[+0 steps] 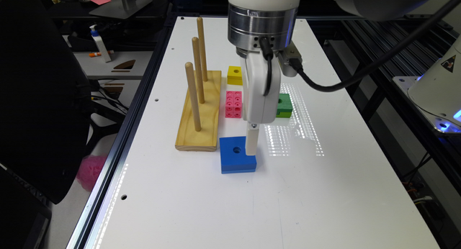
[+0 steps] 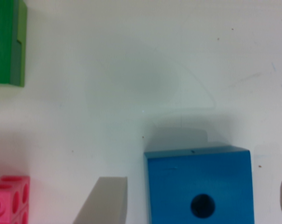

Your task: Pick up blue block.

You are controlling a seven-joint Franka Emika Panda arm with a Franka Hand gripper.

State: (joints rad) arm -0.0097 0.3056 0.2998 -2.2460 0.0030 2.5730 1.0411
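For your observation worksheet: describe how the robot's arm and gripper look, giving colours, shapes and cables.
The arm is glossy white with a ribbed silver metal ring at the wrist. The gripper has a boxy white body and pale off-white fingers. A thick black cable plugs in beside the wrist.

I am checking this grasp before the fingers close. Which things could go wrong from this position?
1. In the wrist view the blue block sits between the open fingers but looks slightly rotated, so the pads may meet it unevenly and twist it.
2. The gripper is still above the block in the exterior view; descending too far might press into the white table.
3. The wooden peg base stands close beside the block; a pushed block may slide against it.
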